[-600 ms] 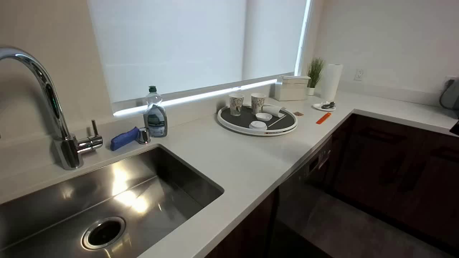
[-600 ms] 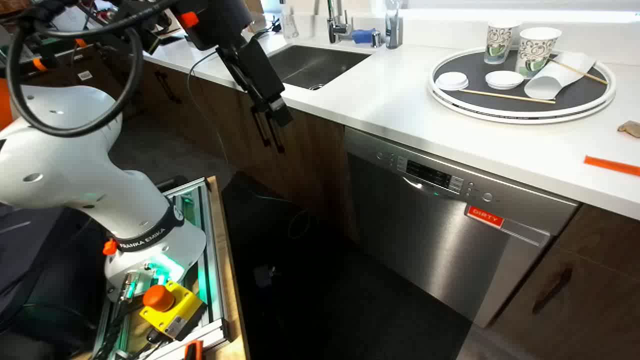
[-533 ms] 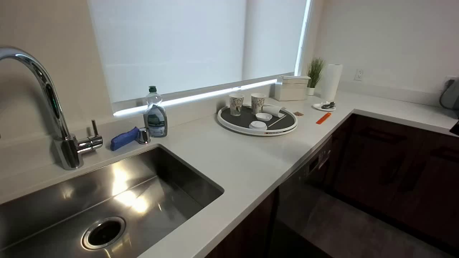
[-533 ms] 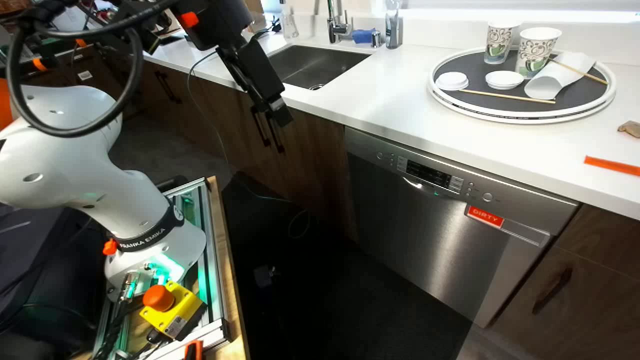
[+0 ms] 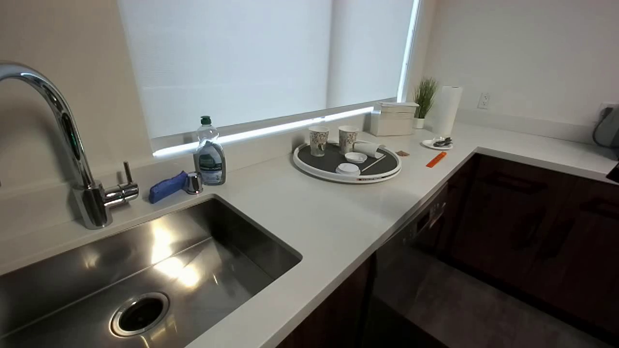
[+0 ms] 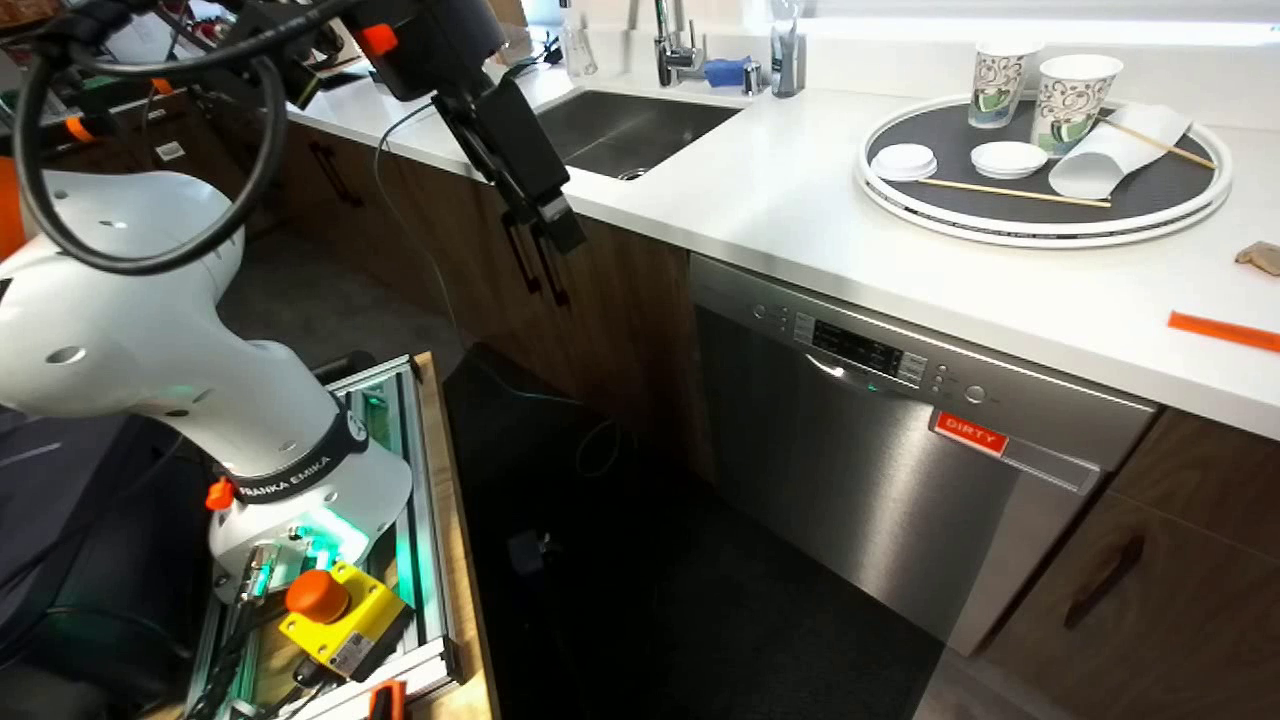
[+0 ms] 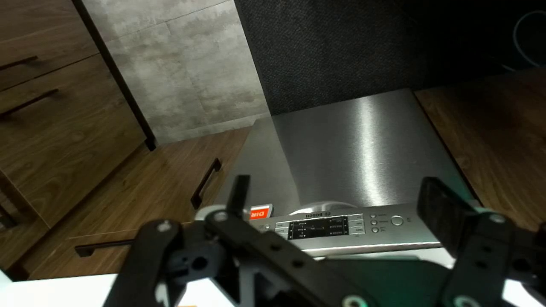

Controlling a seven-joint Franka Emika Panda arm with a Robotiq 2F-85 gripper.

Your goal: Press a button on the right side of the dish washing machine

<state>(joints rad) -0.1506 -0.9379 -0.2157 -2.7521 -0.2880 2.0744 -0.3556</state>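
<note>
The dish washing machine (image 6: 850, 480) has a steel-grey front under the counter in an exterior view. Its front looks dark and reflective in an exterior view (image 5: 404, 275). The control panel holds a dark display (image 6: 857, 347), a round right-side button (image 6: 975, 394) and small buttons (image 6: 940, 380) near it. In the wrist view the panel (image 7: 384, 238) appears upside down; its right side shows beside the left finger (image 7: 239, 194). My gripper (image 6: 566, 236) hangs left of the machine, apart from it. In the wrist view the gripper (image 7: 335, 181) is open and empty.
A white counter (image 6: 800, 230) overhangs the machine. On it stand a round tray (image 6: 1040, 240) with cups, lids and sticks, and an orange strip (image 6: 1225, 331). A red DIRTY sign (image 6: 968, 432) sits below the right buttons. Cabinet handles (image 6: 540, 262) lie behind the gripper.
</note>
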